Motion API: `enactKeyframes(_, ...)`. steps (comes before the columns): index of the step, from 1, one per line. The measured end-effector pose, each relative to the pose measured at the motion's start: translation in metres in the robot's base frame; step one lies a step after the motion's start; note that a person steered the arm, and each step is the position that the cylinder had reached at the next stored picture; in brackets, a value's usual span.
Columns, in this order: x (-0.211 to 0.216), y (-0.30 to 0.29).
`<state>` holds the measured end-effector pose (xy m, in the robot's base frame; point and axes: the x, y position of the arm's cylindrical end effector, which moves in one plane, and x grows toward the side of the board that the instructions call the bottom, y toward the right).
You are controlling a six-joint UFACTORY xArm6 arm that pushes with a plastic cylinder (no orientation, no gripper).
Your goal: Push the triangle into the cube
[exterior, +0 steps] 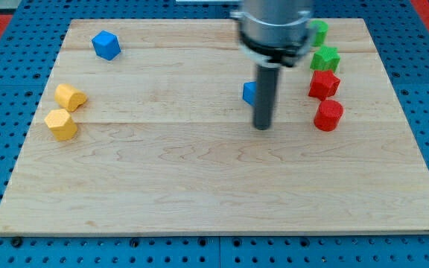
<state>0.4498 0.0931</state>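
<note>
Camera view is showing my tip (262, 126) resting on the wooden bench (199, 186) near the middle, just below a small blue block (249, 92) that is peeking out from behind the rod on the view's left side. This arm is carrying no gripper, so there are no jaws to report, only the rod. That half-hidden blue block is probably the triangle, though the rod is covering too much of it to be sure of the shape. The blue cube (106, 45) is sitting well apart, near the view's top-left corner.

To do the step well, I judge the tip should be coming round to the view's right and slightly lower side of the triangle, so the push is running straight along the line towards the cube, slowly enough that the block is not slipping off the rod.

Open bench is lying all along that line. Two yellow blocks (65, 110) are sitting near the left edge, below the path. The red blocks (325, 98) and green blocks (323, 48) are crowding the right side, so the room for circling there is tighter. The cube is lying close to the top edge, so an overshoot could be carrying it off.
</note>
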Motion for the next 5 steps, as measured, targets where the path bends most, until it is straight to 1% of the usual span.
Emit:
enactKeyframes(1,-0.050,-0.006)
enactKeyframes(2,-0.098,-0.067)
enactKeyframes(3,-0.125,-0.133)
enactKeyframes(4,-0.126,-0.181)
enactKeyframes(5,-0.158,-0.247)
